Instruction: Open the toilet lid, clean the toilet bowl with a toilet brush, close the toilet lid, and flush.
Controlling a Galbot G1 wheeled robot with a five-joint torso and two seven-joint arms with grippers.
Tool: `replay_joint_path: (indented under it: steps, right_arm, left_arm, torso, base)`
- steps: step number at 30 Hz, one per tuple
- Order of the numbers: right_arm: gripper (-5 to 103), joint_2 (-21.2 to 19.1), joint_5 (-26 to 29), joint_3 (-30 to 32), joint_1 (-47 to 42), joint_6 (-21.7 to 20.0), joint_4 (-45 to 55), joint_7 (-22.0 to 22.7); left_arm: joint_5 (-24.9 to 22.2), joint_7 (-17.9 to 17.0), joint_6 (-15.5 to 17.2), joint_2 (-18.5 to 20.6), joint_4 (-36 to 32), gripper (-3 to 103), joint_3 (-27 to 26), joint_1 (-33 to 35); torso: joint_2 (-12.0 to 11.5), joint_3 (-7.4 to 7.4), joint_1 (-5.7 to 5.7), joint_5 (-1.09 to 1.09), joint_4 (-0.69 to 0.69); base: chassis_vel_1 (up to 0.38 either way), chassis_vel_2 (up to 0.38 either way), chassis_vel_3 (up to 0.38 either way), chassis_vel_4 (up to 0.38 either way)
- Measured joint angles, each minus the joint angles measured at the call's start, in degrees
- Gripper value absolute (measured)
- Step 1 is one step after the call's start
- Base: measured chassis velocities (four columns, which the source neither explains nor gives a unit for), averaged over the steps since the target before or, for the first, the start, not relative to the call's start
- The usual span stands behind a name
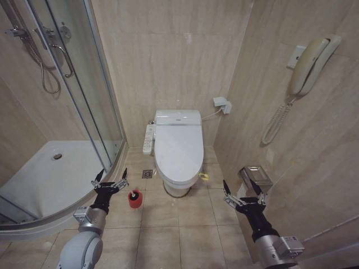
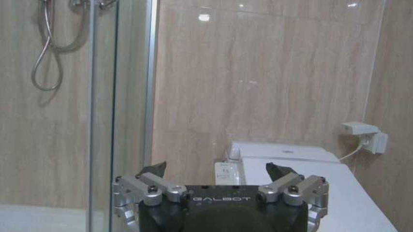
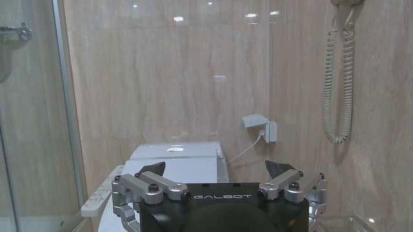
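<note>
Left hand (image 1: 110,180) and right hand (image 1: 243,192) (both empty) spread wide, toilet lid (image 1: 178,150) down.

A glass shower enclosure (image 1: 84,106) stands on the left, its hose (image 1: 49,78) looped on the beige wall. A wall phone (image 1: 311,64) with a coiled cord (image 1: 277,123) hangs on the right, above a metal paper holder (image 1: 255,178). A floor drain (image 1: 147,174) sits in the tiled floor (image 1: 179,230).
</note>
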Motion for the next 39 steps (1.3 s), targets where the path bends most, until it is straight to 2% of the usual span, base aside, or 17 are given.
replay_joint_path:
  steps: [31,39]
  right_arm:
    - [100,0.0,0.0,0.0,0.0,0.0,0.0,0.0]
    - [100,0.0,0.0,0.0,0.0,0.0,0.0,0.0]
  left_arm:
    - [0.3,-0.1,-0.6,-0.4,-0.3,100,0.1,0.6]
    - [0.3,-0.1,-0.6,-0.4,-0.5,100,-0.1,0.8]
  torso:
    - [0.0,0.01,0.04,0.0,0.0]
    - [0.0,0.0,0.02,0.0,0.0]
  base:
    - [-0.018,0.006,0.013,-0.008]
    - [0.109,-0.044,-0.087,0.044]
